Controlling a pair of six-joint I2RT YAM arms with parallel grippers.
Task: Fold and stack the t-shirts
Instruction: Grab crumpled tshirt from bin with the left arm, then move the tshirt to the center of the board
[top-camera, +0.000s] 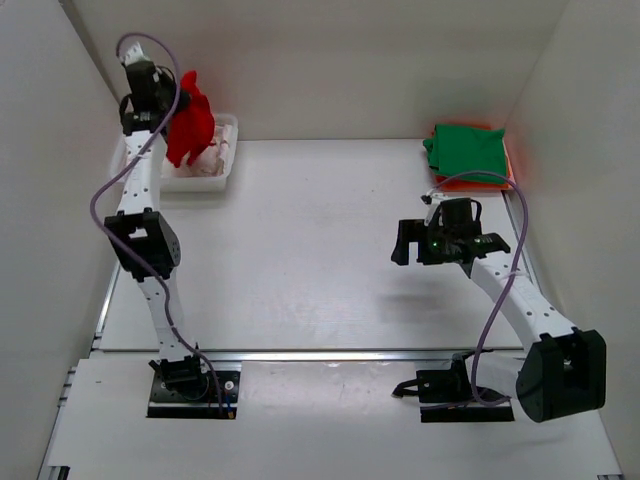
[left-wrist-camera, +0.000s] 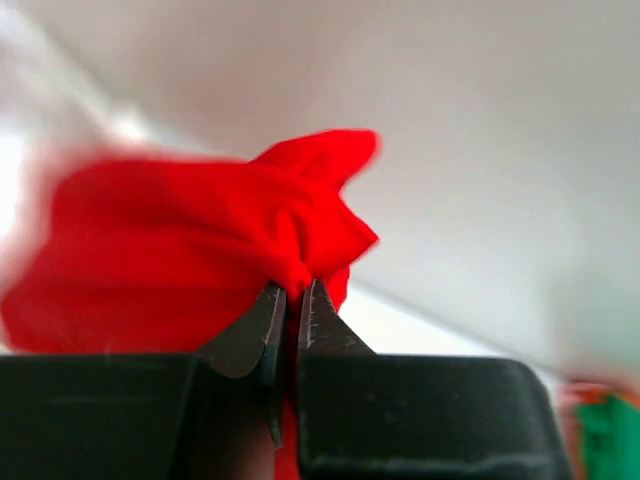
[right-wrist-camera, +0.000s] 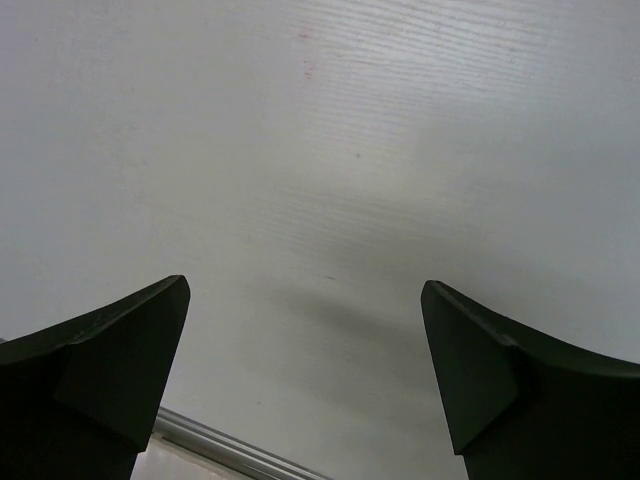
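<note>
1. Left arm. I see the left gripper (left-wrist-camera: 291, 298) raised at the far left corner of the table (top-camera: 300, 260), above a shallow white bin (top-camera: 234, 140). In the left wrist view its two dark fingers stand nearly together, with only a thin layer of cloth between them. They are clamped on a bunched fold of the red t-shirt (top-camera: 190, 125).

2. Red t-shirt. The garment hangs crumpled from the pinch point. In the top view its lower part reaches down to the bin; I cannot tell whether it touches the bin floor. The bin holds some pale material that I cannot identify. No neck label is visible to me from any view.

3. Right arm. The right gripper (right-wrist-camera: 305, 288) hovers over bare table on the right side, between its own base and the folded stack. In the right wrist view its fingers stand wide apart, with nothing between them but the white table surface below.

4. Stack. At the far right corner the green t-shirt (top-camera: 468, 150) lies folded flat on top of the orange t-shirt (top-camera: 475, 183). Only the right and near edges of the orange one show beneath it. The stack is well apart from the red t-shirt and near the right wall.
</note>
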